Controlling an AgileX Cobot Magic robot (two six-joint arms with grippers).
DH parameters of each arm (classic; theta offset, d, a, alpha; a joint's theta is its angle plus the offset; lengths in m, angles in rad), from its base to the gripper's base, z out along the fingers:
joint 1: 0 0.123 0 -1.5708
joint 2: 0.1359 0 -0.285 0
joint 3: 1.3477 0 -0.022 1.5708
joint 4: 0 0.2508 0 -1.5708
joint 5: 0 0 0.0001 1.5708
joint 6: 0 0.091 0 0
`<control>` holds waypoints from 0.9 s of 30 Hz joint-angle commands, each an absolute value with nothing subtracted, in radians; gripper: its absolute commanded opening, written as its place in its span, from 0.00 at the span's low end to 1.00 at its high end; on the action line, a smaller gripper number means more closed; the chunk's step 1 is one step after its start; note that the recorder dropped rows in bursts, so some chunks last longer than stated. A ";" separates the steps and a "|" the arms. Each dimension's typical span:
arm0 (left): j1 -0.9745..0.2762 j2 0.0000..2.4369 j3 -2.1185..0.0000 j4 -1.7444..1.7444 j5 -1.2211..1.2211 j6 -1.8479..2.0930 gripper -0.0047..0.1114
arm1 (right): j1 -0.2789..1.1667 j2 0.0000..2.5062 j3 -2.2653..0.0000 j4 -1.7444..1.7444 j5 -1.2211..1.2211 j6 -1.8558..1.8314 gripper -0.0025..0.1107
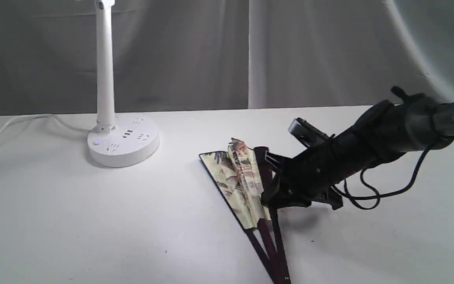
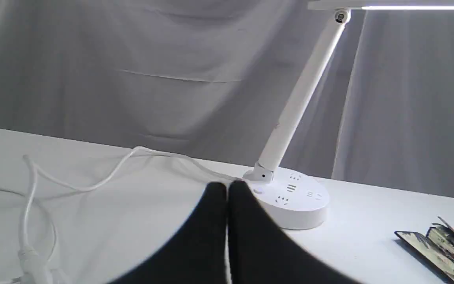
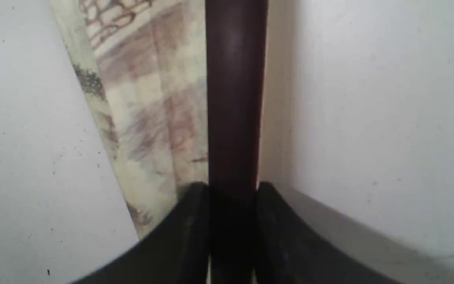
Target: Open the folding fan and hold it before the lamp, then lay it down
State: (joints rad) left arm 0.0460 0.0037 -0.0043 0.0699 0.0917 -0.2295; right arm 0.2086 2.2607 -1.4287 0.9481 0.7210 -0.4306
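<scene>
the folding fan (image 1: pixel 239 173) lies partly spread on the counter (image 1: pixel 73 221), well apart from the lamp (image 1: pixel 105 79). the right end effector (image 3: pixel 233 187) pinches its outer maroon guard (image 3: pixel 235 98) on both flanks. it would be best to keep that grip square and swing the guard away slowly, so the pleats unfold without tearing. the left end effector (image 2: pixel 227 185) is closed and empty.

Robot lab setup: white table (image 1: pixel 53 221), grey curtain backdrop (image 1: pixel 179 55), black robot arm (image 1: pixel 388 134).

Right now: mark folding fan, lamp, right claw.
folding fan (image 1: pixel 237 173): exterior view, painted paper leaf.
lamp (image 1: pixel 124 146): exterior view, round base.
right claw (image 3: pixel 233 188): right wrist view, midway between fingertips.
</scene>
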 commanded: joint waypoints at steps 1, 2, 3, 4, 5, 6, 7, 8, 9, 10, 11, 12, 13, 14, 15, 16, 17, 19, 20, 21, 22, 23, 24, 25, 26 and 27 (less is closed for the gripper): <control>0.047 0.000 0.000 0.062 0.057 -0.236 0.04 | 0.209 2.291 -1.415 0.884 0.695 -0.497 0.02; 0.047 0.000 0.000 0.062 0.045 -0.236 0.04 | 0.209 2.285 -1.415 0.889 0.695 -0.517 0.02; 0.047 0.000 0.000 0.062 0.022 -0.234 0.04 | 0.209 2.280 -1.415 0.891 0.695 -0.531 0.02; 0.047 0.000 0.000 0.062 0.009 -0.234 0.04 | 0.209 2.271 -1.415 0.894 0.695 -0.547 0.02; 0.047 0.000 0.000 0.062 0.009 -0.234 0.04 | 0.209 2.262 -1.415 0.900 0.695 -0.561 0.02; 0.047 0.000 0.000 0.062 -0.011 -0.234 0.04 | 0.209 2.251 -1.415 0.910 0.695 -0.587 0.02; 0.047 0.000 0.000 0.062 -0.011 -0.234 0.04 | 0.209 2.243 -1.415 0.921 0.695 -0.608 0.02; 0.047 0.000 0.000 0.062 -0.007 -0.234 0.04 | 0.209 2.235 -1.415 0.929 0.695 -0.625 0.02; 0.047 0.000 0.000 0.062 0.006 -0.234 0.04 | 0.209 2.225 -1.415 0.936 0.700 -0.639 0.02; 0.047 0.000 0.000 0.062 0.015 -0.234 0.04 | 0.209 2.214 -1.415 0.943 0.700 -0.656 0.02; 0.047 0.000 0.000 0.062 0.018 -0.234 0.04 | 0.209 2.208 -1.415 0.952 0.706 -0.677 0.02; 0.047 0.000 0.000 0.062 0.020 -0.234 0.04 | 0.209 2.201 -1.415 0.964 0.716 -0.701 0.02; 0.047 0.000 0.000 0.062 0.020 -0.234 0.04 | 0.209 2.194 -1.415 0.976 0.725 -0.723 0.02; 0.047 0.000 0.000 0.062 0.020 -0.234 0.04 | 0.209 2.189 -1.415 0.995 0.741 -0.751 0.02; 0.047 0.000 0.000 0.062 0.020 -0.234 0.04 | 0.209 2.187 -1.415 1.014 0.753 -0.783 0.02; 0.047 0.000 0.000 0.062 0.020 -0.236 0.04 | 0.209 2.183 -1.415 1.032 0.769 -0.809 0.02; 0.047 0.000 0.000 0.062 0.020 -0.236 0.04 | 0.209 2.183 -1.415 1.046 0.780 -0.838 0.02; 0.047 0.000 0.000 0.062 0.020 -0.236 0.04 | 0.209 2.181 -1.415 1.059 0.807 -0.895 0.02; 0.047 0.000 0.000 0.062 0.020 -0.236 0.04 | 0.209 2.181 -1.415 1.062 0.819 -0.915 0.02; 0.047 0.000 0.000 0.062 0.020 -0.236 0.04 | 0.209 2.181 -1.415 1.063 0.828 -0.935 0.02; 0.047 0.000 0.000 0.062 0.020 -0.236 0.04 | 0.209 2.181 -1.415 1.063 0.831 -0.951 0.02; 0.047 0.000 0.000 0.062 0.023 -0.236 0.04 | 0.209 2.181 -1.415 1.065 0.833 -0.965 0.02; 0.047 0.000 0.000 0.062 0.023 -0.236 0.04 | 0.209 2.181 -1.415 1.068 0.833 -0.964 0.02; 0.047 0.000 0.000 0.062 0.023 -0.236 0.04 | 0.207 2.181 -1.415 1.083 0.833 -0.975 0.02; 0.047 0.000 0.000 0.062 0.023 -0.238 0.04 | 0.207 2.181 -1.415 1.092 0.842 -1.000 0.02; 0.047 0.000 0.000 0.062 0.023 -0.261 0.04 | 0.207 2.181 -1.415 1.096 0.860 -1.023 0.02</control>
